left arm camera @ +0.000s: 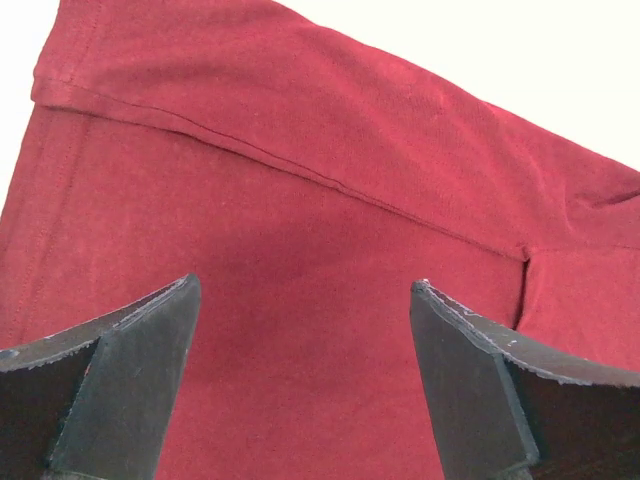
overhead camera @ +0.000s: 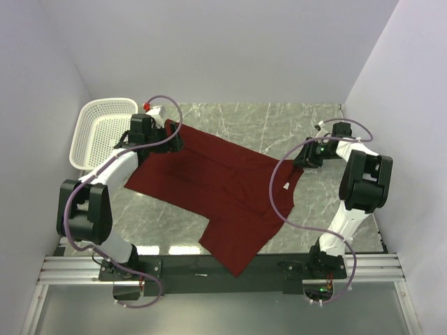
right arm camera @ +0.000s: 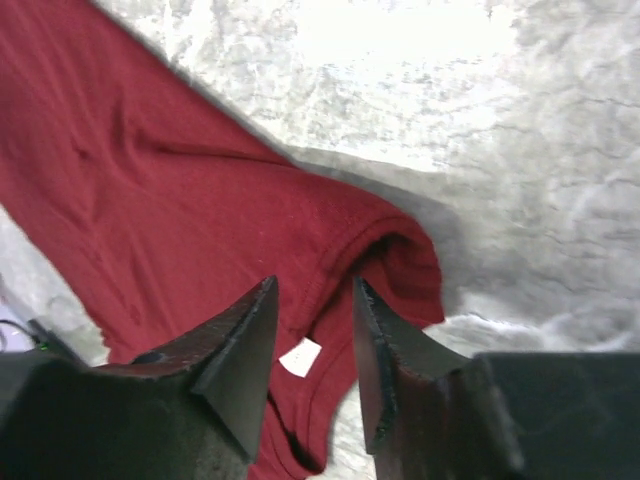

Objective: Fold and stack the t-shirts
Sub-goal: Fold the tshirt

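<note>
Maroon t-shirt [overhead camera: 223, 181] partly folded on marble table [overhead camera: 279, 122]. Long axis slants far-left to right, collar [right arm camera: 385, 250] toward right arm (tag [right arm camera: 299, 357] showing). Left gripper [left arm camera: 305, 285] wide open over far-left corner, empty. Right gripper [right arm camera: 315, 282] narrowly parted above collar.

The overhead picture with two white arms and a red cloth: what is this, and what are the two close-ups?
Two robot arms are bolted to a black rail beside a marble table; that camera looks down from above them. Each close-up comes from a camera on one wrist, showing its black fingers. A maroon t-shirt lies partly folded, a white basket nearby. The left gripper is open over the cloth, holding nothing. The right gripper sits at the collar, narrowly parted; a grip is unclear.
</note>
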Tool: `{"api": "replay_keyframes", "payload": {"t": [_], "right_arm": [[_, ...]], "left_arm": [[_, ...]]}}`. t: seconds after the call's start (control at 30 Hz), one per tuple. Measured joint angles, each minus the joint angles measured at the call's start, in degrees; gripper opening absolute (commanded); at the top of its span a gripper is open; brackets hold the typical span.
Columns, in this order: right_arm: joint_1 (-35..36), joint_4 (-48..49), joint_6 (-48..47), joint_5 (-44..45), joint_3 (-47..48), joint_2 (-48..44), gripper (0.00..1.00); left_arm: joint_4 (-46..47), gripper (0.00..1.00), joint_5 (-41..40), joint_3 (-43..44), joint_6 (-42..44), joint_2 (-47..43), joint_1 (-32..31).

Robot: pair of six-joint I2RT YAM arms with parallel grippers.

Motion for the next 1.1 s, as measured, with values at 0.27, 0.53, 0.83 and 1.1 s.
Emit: {"api": "replay_keyframes", "payload": {"t": [0.27,0.53,0.83,1.1], "right_arm": [[0.0,1.1,3.1,-1.8,0.3,3.8,0.27],[0.0,1.6,3.3,-2.7,0.0,3.8,0.0],[0.0,-0.6,2.6,-5.1,-3.8,0.7,0.0],[0.0,-1.9,2.8,-4.7,-5.4,-0.3,0.05]], "left_arm": [[-0.3,0.92,0.9,0.0,0.0,-0.4,0.0],[-0.4,0.92,1.2,-0.2,0.0,-2.0,0.0],[-0.4,0.92,1.5,-0.6,0.0,-2.0,0.0],[-0.4,0.92,2.3,-0.7,0.0,-2.0,0.0]]}}
